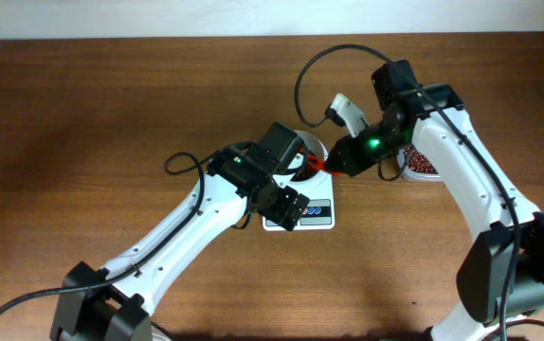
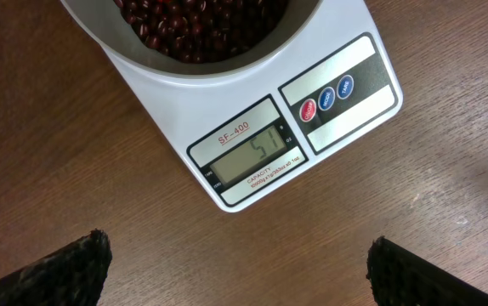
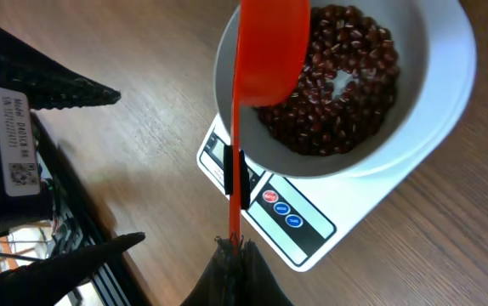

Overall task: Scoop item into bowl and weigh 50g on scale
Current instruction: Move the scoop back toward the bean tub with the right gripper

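Observation:
The white bowl point(image 3: 435, 76) stands on the white scale point(image 3: 312, 234) and holds many reddish-brown beans point(image 3: 346, 81). In the left wrist view the scale point(image 2: 346, 119) shows 51 on its display, with the bowl rim point(image 2: 184, 75) and beans point(image 2: 193, 21) above it. My right gripper point(image 3: 235, 251) is shut on the thin handle of the orange-red scoop point(image 3: 268, 51), whose cup hangs over the bowl's left side; no beans show on it. My left gripper point(image 2: 240, 272) is open and empty, over bare wood just in front of the scale. Overhead, it point(image 1: 289, 204) covers part of the scale point(image 1: 319, 213).
A clear tub point(image 1: 422, 166) with more beans sits right of the bowl, under my right arm. The left arm's open fingers point(image 3: 48, 89) show left of the scale in the right wrist view. Cables loop above the bowl.

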Available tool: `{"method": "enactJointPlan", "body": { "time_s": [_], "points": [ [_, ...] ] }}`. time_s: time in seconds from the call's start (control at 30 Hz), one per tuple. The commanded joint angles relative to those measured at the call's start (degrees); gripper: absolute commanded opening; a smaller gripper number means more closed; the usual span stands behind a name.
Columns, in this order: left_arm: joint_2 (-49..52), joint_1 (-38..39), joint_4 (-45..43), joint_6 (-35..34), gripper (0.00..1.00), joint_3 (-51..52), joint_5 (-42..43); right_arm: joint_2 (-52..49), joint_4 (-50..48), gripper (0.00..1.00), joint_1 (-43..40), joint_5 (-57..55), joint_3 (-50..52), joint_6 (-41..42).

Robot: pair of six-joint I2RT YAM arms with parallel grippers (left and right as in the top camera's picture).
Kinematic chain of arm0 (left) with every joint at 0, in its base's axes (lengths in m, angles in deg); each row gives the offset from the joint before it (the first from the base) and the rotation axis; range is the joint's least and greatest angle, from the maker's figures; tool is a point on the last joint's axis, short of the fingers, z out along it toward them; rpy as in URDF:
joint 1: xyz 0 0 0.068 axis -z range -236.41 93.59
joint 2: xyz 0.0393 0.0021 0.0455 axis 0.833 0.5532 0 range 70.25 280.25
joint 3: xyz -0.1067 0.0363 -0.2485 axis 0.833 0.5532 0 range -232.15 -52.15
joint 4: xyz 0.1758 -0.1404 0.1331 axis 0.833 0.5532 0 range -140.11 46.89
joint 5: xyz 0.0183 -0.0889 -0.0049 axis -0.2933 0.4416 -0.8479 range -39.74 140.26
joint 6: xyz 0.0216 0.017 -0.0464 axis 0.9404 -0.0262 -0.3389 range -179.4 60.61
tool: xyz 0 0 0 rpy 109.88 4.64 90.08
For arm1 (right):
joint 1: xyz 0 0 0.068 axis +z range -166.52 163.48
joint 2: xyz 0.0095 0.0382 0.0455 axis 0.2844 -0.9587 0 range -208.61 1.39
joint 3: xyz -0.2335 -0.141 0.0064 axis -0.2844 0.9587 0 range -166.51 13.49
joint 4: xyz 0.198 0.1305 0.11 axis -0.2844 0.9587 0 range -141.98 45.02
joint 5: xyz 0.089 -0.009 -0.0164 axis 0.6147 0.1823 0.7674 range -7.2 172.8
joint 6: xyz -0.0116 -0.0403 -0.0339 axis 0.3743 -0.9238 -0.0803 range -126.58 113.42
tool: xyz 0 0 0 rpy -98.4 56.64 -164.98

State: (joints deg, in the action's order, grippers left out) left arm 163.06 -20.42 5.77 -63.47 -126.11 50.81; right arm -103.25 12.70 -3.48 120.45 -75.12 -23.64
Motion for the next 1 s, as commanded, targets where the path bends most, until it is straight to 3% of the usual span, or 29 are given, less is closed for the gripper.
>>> {"method": "enactJointPlan", "body": {
  "time_s": [0.0, 0.27, 0.63, 0.8, 0.97],
  "points": [
    [0.24, 0.28, -0.13, 0.52, 0.99, 0.11, -0.37, -0.63, -0.15, 0.04, -1.62, 1.07, -0.22, -0.13],
    [0.24, 0.28, -0.13, 0.52, 0.99, 0.11, -0.37, -0.63, -1.38, 0.04, -3.39, -0.13, -0.42, -0.28],
    [0.24, 0.28, -0.13, 0.52, 0.99, 0.11, -0.37, -0.61, -1.16, 0.04, -3.76, -2.58, -12.72, -0.28],
    [0.24, 0.28, -0.13, 0.52, 0.99, 0.11, -0.37, -0.61, -2.38, 0.04, -6.73, -3.1, -13.62, 1.36],
    [0.24, 0.28, -0.13, 0.52, 0.99, 0.11, -0.37, -0.63, 5.27, 0.04, -5.07, -3.89, -13.6, 0.94]
  ]
}}
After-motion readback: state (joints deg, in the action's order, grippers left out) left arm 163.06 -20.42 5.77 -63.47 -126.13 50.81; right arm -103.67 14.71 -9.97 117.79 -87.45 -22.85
